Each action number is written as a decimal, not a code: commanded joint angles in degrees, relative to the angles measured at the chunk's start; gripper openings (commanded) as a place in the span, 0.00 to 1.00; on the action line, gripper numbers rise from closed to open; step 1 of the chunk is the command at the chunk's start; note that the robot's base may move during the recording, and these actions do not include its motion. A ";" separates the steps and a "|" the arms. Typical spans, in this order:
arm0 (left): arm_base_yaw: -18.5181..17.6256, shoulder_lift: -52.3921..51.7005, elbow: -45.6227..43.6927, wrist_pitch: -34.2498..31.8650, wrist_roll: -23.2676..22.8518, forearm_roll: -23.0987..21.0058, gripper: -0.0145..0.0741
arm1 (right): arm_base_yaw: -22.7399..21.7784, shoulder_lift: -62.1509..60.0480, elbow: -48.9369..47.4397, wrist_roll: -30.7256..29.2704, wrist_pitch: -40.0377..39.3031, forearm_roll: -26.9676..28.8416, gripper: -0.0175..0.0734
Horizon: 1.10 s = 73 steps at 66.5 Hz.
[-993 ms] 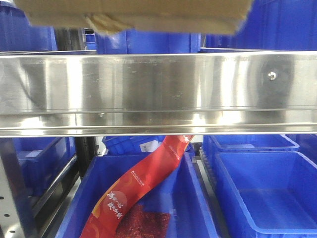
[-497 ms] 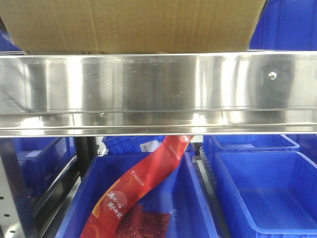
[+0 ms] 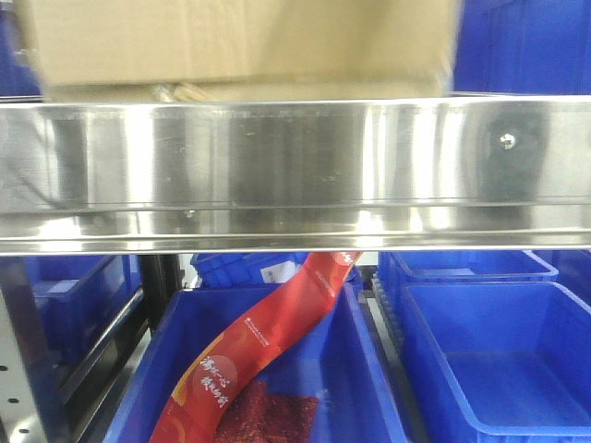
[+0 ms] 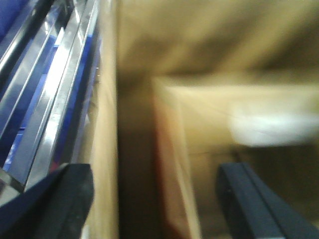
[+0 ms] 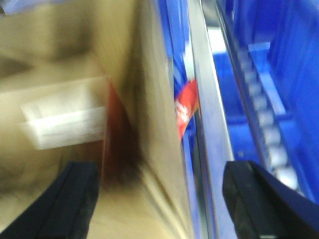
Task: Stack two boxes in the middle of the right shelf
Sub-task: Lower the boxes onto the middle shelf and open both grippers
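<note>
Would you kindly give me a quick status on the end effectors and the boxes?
Both end effectors' fingers spread wide, left, right, straddling cardboard. Box blurred, low over the steel shelf; second box not clearly separable. No visible obstruction.

Front view faces the shelf lip [image 3: 295, 166] level and close. Both wrist views sit very near, blurred, looking along the cardboard box [image 4: 209, 74] beside the shelf edge. All 3 views share box and shelf.

tall box [image 3: 240, 41] blurred, top cropped, flat box [image 3: 185, 91] mostly hidden behind shelf lip [image 3: 295, 166]
</note>
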 commanded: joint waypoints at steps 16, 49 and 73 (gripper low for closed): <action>-0.24 -2.92 -0.52 -0.67 -0.20 -0.77 0.39 | -0.05 -1.31 -2.66 -11.47 7.87 -0.75 0.27; -2.86 -10.85 16.01 -18.05 8.49 -7.68 0.04 | -0.58 -9.37 15.87 -10.38 -21.18 -0.17 0.02; 2.88 -29.38 44.83 -43.63 5.36 -8.11 0.04 | -11.41 -27.56 41.69 -4.41 -36.29 -3.04 0.02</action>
